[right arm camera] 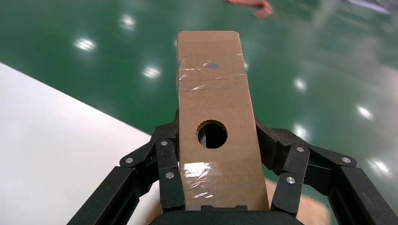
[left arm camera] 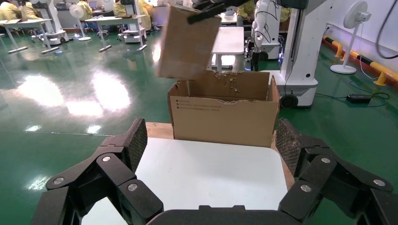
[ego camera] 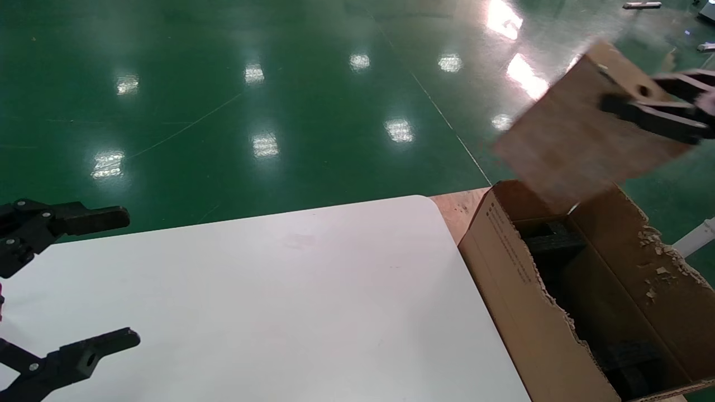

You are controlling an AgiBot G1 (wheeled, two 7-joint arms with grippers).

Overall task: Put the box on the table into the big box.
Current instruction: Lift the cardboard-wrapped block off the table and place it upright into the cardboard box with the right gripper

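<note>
My right gripper (ego camera: 642, 103) is shut on the small flat brown box (ego camera: 575, 128) and holds it tilted in the air above the far end of the big box (ego camera: 503, 279). In the right wrist view the box (right arm camera: 213, 93) shows its taped narrow side with the round hole, clamped between the fingers (right arm camera: 169, 164). In the left wrist view the box (left arm camera: 187, 42) hangs above the big box (left arm camera: 225, 117). Black foam blocks (ego camera: 553, 240) lie inside the carton. My left gripper (ego camera: 106, 279) is open and empty over the white table (ego camera: 279, 290) at its left.
The big box stands off the table's right edge, on a wooden board (ego camera: 461, 206). Its torn flaps (ego camera: 659, 262) stand ragged on the right side. Green floor (ego camera: 251, 100) lies beyond. White tables and a robot base (left arm camera: 300, 56) stand far off.
</note>
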